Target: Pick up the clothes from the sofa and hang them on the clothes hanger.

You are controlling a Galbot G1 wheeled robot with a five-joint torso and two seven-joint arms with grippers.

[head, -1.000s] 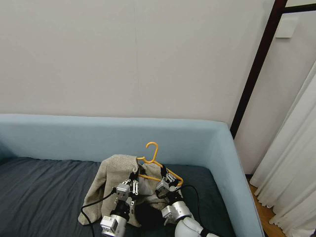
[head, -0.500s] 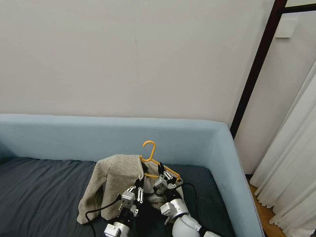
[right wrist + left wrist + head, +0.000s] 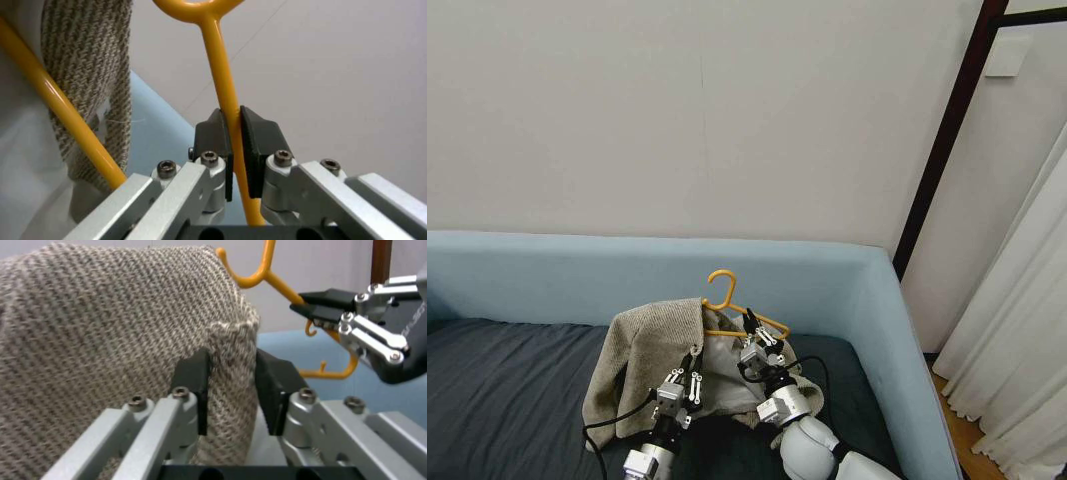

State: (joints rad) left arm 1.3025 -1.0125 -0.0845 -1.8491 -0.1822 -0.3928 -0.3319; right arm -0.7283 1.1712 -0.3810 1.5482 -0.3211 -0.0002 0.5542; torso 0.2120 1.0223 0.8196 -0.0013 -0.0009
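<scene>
- The sofa (image 3: pixel 547 275) has a pale blue back and a dark blue-grey seat. What I hold is toward its right end, short of the corner.
- The sweater (image 3: pixel 642 345) is a beige, coarse-ribbed knit. It drapes over the hanger's left shoulder and falls to the seat, with a paler inner side showing on its right.
- The hanger (image 3: pixel 221 75) is orange, hook upward, lifted above the seat in front of the sofa back.
- My left gripper (image 3: pixel 230 385) is letting go of a fold at the sweater's edge. The left wrist view shows my black pads parted on either side of the knit, a detail too small in the head view.
- My right gripper (image 3: pixel 235 145) clamps the hanger's right sloping arm, seen plainly from the right wrist. The head view shows both grippers close together in front of the garment.
</scene>
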